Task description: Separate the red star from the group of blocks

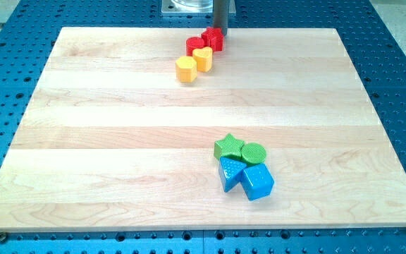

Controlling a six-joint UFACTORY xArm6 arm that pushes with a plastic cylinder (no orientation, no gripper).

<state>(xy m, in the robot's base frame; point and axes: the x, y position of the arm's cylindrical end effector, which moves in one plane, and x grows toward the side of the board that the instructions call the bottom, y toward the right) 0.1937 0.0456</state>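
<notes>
The red star [214, 38] lies near the view's top centre on the wooden board. It touches a red round block [195, 46] to its left. A yellow heart-like block [203, 58] and a yellow hexagon block [185, 69] continue the row down to the left. My tip [220, 29] is the dark rod's lower end, right at the star's top right edge, touching or nearly touching it.
A second group lies at the lower centre right: a green star [228, 147], a green round block [254, 153], a blue triangle-like block [230, 173] and a blue cube [258, 182]. The board [83, 141] rests on a blue perforated table.
</notes>
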